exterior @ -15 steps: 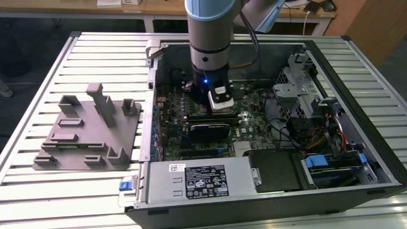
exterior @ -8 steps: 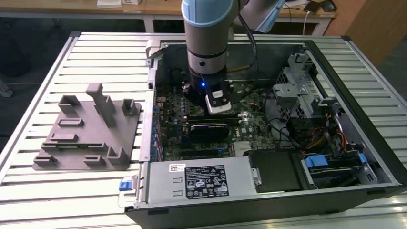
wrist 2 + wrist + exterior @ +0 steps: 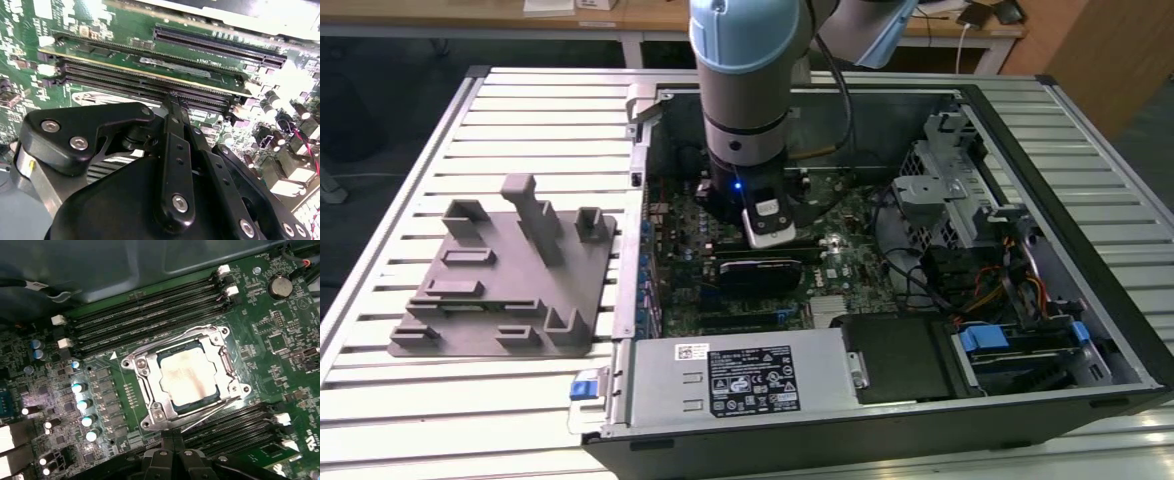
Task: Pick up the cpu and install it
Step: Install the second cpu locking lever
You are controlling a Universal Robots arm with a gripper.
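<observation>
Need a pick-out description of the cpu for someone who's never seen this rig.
Start at the open computer case lying on the slatted table, then the green motherboard inside it. In the first wrist view, the cpu sits in the metal socket frame between banks of long black memory slots. It is the one flat, shiny silver-grey square there.

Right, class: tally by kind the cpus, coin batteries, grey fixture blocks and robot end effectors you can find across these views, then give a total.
cpu: 1
coin battery: 1
grey fixture block: 1
end effector: 1
Total: 4
</observation>
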